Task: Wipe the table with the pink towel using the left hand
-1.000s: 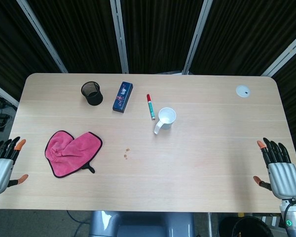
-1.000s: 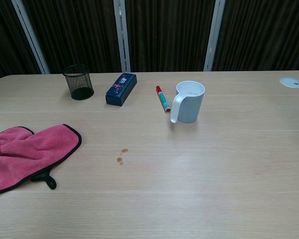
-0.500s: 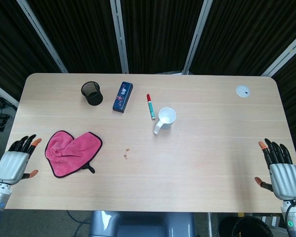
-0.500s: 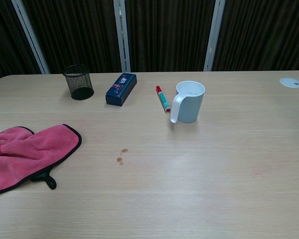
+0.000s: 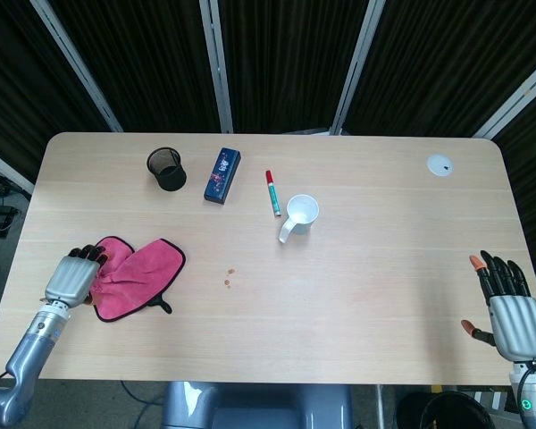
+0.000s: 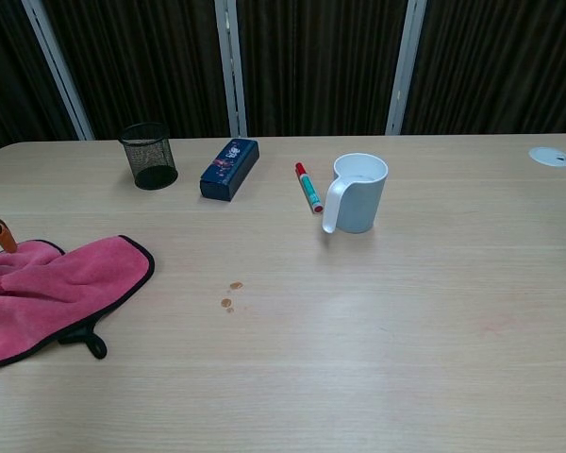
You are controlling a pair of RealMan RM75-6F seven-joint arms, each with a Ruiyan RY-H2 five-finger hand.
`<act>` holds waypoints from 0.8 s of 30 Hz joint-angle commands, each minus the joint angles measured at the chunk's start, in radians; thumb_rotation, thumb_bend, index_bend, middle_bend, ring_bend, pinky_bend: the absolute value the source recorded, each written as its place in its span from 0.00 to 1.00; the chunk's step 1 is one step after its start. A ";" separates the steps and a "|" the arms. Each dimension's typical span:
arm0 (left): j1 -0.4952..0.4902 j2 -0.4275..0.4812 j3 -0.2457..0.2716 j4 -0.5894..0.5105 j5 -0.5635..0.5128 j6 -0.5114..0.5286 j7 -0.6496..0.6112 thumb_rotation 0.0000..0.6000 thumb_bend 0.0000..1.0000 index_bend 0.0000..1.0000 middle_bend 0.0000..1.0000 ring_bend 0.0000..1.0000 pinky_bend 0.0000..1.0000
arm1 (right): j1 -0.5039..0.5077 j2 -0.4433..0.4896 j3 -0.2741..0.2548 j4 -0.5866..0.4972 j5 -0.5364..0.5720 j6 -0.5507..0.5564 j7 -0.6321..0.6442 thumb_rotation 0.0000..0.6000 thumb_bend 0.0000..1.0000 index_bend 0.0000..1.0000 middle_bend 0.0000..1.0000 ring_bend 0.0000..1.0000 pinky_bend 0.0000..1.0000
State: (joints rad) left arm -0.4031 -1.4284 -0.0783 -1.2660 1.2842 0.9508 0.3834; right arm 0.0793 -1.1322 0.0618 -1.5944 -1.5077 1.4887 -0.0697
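The pink towel [image 5: 136, 275] with black trim lies crumpled at the table's front left, and it also shows at the left edge of the chest view as the pink towel [image 6: 47, 293]. My left hand [image 5: 73, 274] is over the towel's left edge with its fingertips [image 5: 93, 253] reaching onto the cloth; I cannot see a grip. In the chest view only one orange fingertip [image 6: 2, 236] shows at the far left. Small brown stains [image 5: 228, 278] mark the table right of the towel. My right hand [image 5: 509, 313] hovers off the table's front right corner, fingers apart and empty.
At the back of the table [image 5: 384, 268] stand a black mesh cup [image 5: 166, 168], a dark blue box [image 5: 221, 174], a red and green marker [image 5: 273, 193] and a white mug [image 5: 299, 214]. A white round cap [image 5: 439, 164] sits at the back right.
My left hand has moved right and forward from beside the table onto the towel's left edge. The right hand has barely moved. The towel lies as before.
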 commanded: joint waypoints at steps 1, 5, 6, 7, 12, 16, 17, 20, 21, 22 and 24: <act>-0.026 -0.036 -0.006 0.026 -0.034 -0.031 0.037 1.00 0.07 0.27 0.17 0.14 0.24 | -0.002 0.003 0.004 0.001 0.005 0.002 0.011 1.00 0.00 0.00 0.00 0.00 0.00; -0.041 -0.066 -0.007 0.049 -0.052 -0.038 0.059 1.00 0.09 0.34 0.20 0.16 0.25 | -0.003 0.007 0.006 0.001 0.008 0.004 0.027 1.00 0.00 0.00 0.00 0.00 0.00; -0.045 -0.073 -0.007 0.057 -0.056 -0.040 0.066 1.00 0.09 0.35 0.20 0.16 0.26 | -0.004 0.008 0.005 0.000 0.007 0.004 0.031 1.00 0.00 0.00 0.00 0.00 0.00; -0.048 -0.078 -0.006 0.063 -0.059 -0.042 0.071 1.00 0.11 0.37 0.21 0.17 0.26 | -0.004 0.009 0.005 -0.001 0.006 0.004 0.034 1.00 0.00 0.00 0.00 0.00 0.00; -0.062 -0.123 -0.003 0.104 -0.065 -0.042 0.072 1.00 0.29 0.63 0.44 0.35 0.40 | -0.004 0.012 0.005 -0.002 0.002 0.005 0.043 1.00 0.00 0.00 0.00 0.00 0.00; -0.061 -0.167 0.004 0.134 -0.007 0.017 0.023 1.00 0.39 0.84 0.63 0.52 0.52 | -0.004 0.012 0.007 -0.002 0.005 0.005 0.051 1.00 0.00 0.00 0.00 0.00 0.00; -0.062 -0.179 0.009 0.144 0.017 0.034 0.006 1.00 0.40 0.85 0.64 0.53 0.53 | -0.005 0.013 0.007 -0.002 0.005 0.006 0.054 1.00 0.00 0.00 0.00 0.00 0.00; -0.066 -0.207 0.017 0.156 0.062 0.072 -0.032 1.00 0.41 0.87 0.65 0.54 0.54 | -0.005 0.014 0.008 -0.003 0.005 0.007 0.060 1.00 0.00 0.00 0.00 0.00 0.00; -0.069 -0.217 0.017 0.157 0.077 0.086 -0.040 1.00 0.41 0.87 0.65 0.54 0.54 | -0.005 0.015 0.008 -0.004 0.005 0.006 0.061 1.00 0.00 0.00 0.00 0.00 0.00; -0.073 -0.225 0.017 0.154 0.089 0.096 -0.045 1.00 0.41 0.87 0.65 0.54 0.54 | -0.005 0.015 0.007 -0.004 0.004 0.005 0.061 1.00 0.00 0.00 0.00 0.00 0.00; -0.084 -0.238 0.013 0.141 0.110 0.114 -0.048 1.00 0.41 0.87 0.65 0.54 0.54 | -0.004 0.015 0.006 -0.004 0.003 0.003 0.060 1.00 0.00 0.00 0.00 0.00 0.00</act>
State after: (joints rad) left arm -0.4788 -1.6555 -0.0650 -1.1182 1.3807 1.0535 0.3418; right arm 0.0749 -1.1176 0.0678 -1.5983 -1.5041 1.4914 -0.0093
